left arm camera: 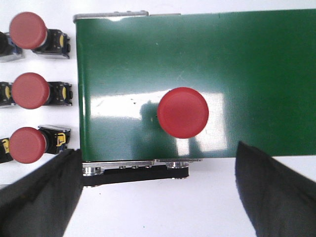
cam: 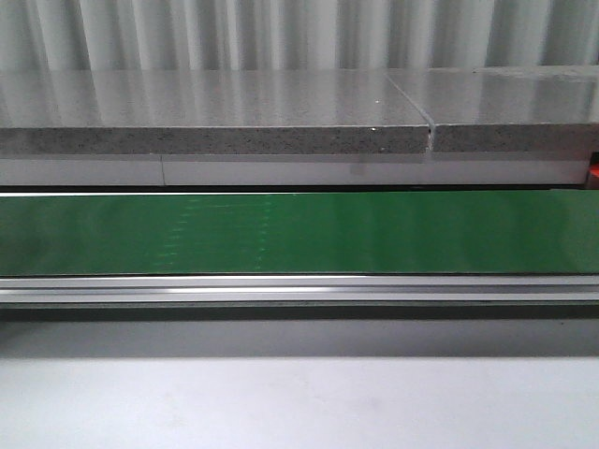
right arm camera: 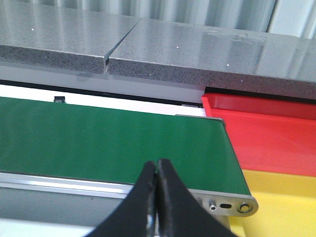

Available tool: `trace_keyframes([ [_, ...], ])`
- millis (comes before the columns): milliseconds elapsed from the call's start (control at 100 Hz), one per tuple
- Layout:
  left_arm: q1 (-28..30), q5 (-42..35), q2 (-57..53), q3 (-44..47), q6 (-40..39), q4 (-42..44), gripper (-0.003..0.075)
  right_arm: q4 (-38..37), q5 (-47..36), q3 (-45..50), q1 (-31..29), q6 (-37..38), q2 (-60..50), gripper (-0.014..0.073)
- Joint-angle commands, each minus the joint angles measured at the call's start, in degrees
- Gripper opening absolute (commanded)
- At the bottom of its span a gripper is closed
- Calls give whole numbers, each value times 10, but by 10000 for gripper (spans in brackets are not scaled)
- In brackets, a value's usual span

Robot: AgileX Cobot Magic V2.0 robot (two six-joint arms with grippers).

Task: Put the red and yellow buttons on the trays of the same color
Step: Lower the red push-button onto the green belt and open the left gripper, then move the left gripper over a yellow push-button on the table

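In the left wrist view a red button (left arm camera: 183, 112) stands upright on the green belt (left arm camera: 247, 64), seen from above. My left gripper (left arm camera: 158, 192) hangs open above the belt's near edge, its black fingers (left arm camera: 39, 192) wide apart and short of the button. Three more red buttons (left arm camera: 29, 91) lie on the white surface off the belt's end. My right gripper (right arm camera: 157, 197) is shut with nothing in it, over the belt's (right arm camera: 98, 143) near rail. The red tray (right arm camera: 266, 133) and yellow tray (right arm camera: 281, 197) lie past the belt's end. No yellow button shows.
A grey stone slab (cam: 215, 122) runs behind the belt (cam: 299, 234) in the front view, with an aluminium rail (cam: 299, 288) along the belt's near side and a white tabletop (cam: 299, 402) in front. Neither arm appears in the front view.
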Motion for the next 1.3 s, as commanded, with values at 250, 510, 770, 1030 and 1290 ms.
trace_keyframes([
  [250,86,-88,-104,99,-84,15,589,-6,-47,-4,0,0,-7,-71],
  [510,194,-137,-188,227,-160,61,589,-6,-47,-4,0,0,-7,-71],
  [770,230,-180,-258,318,-282,180,589,-6,-47,-4,0,0,-7,-71],
  [1030,230,-171,-245,330,-396,293,589,-6,-47,-4,0,0,-7,-71],
  [1290,230,-190,-181,329,-407,298,589,-6,-47,-4,0,0,-7,-71],
])
